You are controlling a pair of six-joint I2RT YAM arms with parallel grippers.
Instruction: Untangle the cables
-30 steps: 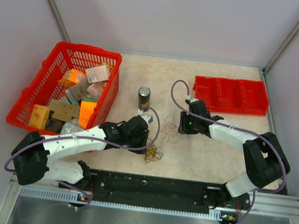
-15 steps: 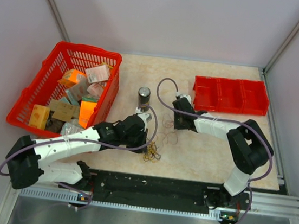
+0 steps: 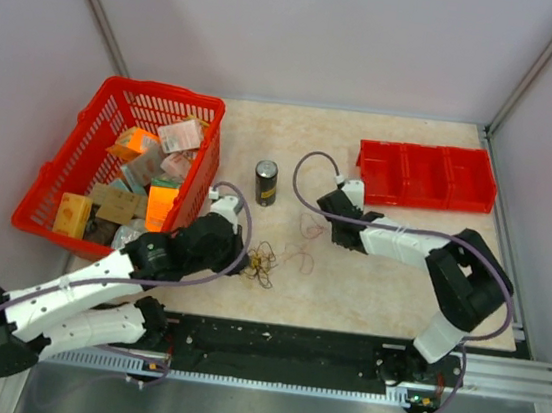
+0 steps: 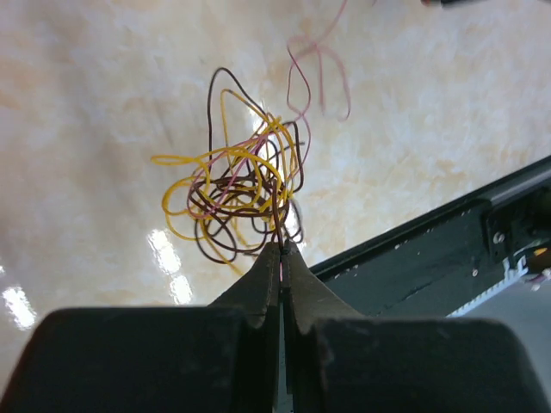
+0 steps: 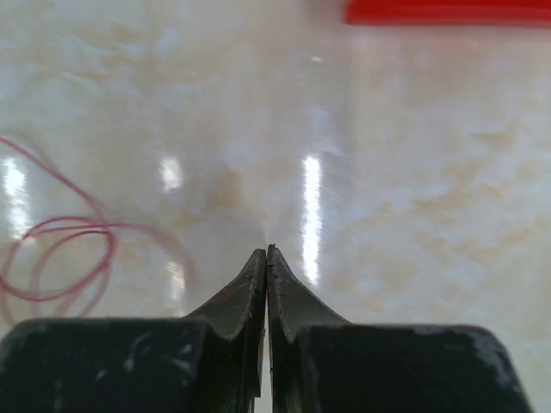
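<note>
Cables (image 3: 261,262), a hair-thin yellow and dark tangle with a pink strand running through it, hang from my left claw above the desk (image 3: 387,291) near its front edge, between my two arms. At far left stands a red basket (image 3: 159,89) of small boxes. My left claw (image 4: 281,249) is pinched tight on strands at the tangle's near side. Behind the tangle stands a dark can (image 3: 266,182). A loose pink wire (image 5: 60,249) loops just left of my right claw (image 5: 267,251), its jaws pressed together with nothing between them. A red bin tray (image 3: 426,175) sits beyond.
</note>
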